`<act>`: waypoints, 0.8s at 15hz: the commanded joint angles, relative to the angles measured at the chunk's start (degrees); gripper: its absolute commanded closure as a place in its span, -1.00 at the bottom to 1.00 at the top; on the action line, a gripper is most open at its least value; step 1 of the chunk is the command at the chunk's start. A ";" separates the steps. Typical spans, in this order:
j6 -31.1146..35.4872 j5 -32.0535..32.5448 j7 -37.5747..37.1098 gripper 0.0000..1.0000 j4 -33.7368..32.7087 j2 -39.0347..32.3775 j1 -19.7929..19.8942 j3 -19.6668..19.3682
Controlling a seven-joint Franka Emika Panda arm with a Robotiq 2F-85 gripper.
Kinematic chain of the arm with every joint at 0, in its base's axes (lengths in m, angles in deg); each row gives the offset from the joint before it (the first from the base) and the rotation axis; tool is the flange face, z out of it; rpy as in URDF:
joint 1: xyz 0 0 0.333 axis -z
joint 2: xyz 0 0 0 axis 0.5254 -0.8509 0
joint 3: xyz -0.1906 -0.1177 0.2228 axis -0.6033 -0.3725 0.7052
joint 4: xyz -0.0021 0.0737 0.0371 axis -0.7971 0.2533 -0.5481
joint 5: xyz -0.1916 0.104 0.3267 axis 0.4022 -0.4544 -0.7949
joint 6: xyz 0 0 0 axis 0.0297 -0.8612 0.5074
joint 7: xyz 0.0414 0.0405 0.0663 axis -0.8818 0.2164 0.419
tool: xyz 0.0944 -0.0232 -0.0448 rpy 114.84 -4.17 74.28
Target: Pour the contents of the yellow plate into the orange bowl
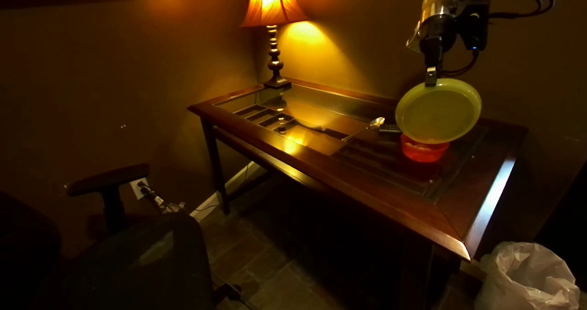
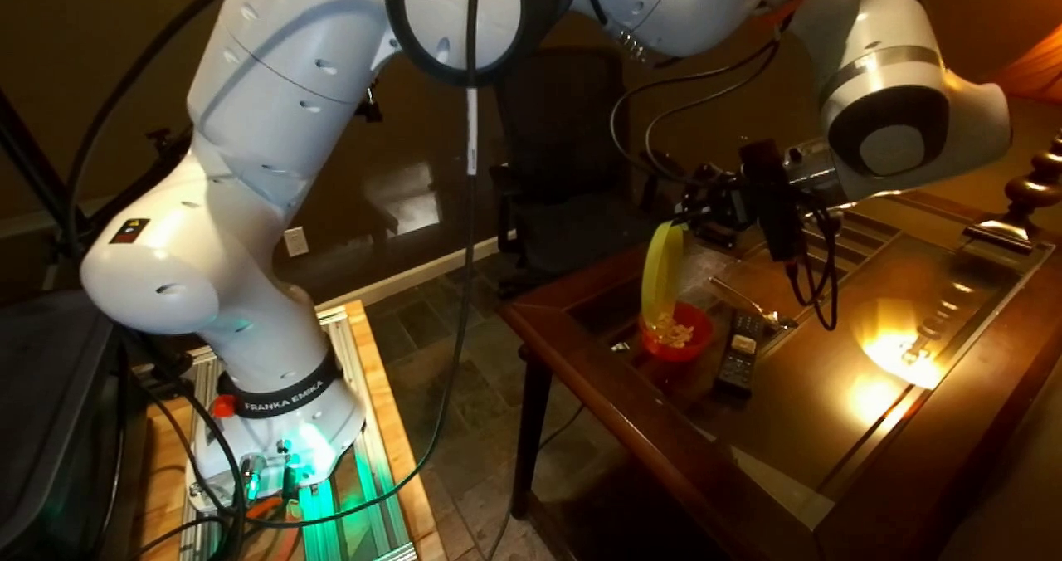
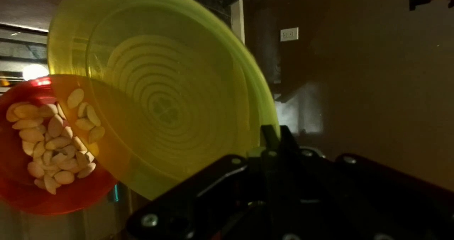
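Note:
My gripper is shut on the rim of the yellow plate. The fingertips pinch the plate's edge in the wrist view. The plate is tilted almost upright, also in an exterior view. Its lower edge is at the opening of the orange bowl, which stands on the desk. The bowl holds several pale, flat, oval pieces. Several more pieces show where the translucent plate overlaps the bowl; I cannot tell whether they are on the plate or behind it.
The bowl stands on a dark wooden desk with a glass top. A remote control and a spoon lie beside the bowl. A lit lamp stands at the far corner. A chair and a lined trash bin stand nearby.

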 commanded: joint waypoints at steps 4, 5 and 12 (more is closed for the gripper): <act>-1.68 -7.93 -9.04 0.98 -3.21 -2.57 3.07 0.29; -1.76 -9.31 -10.16 0.98 -3.16 -2.67 3.52 0.28; -2.05 -18.56 -18.52 0.98 -2.39 -4.23 5.33 -0.74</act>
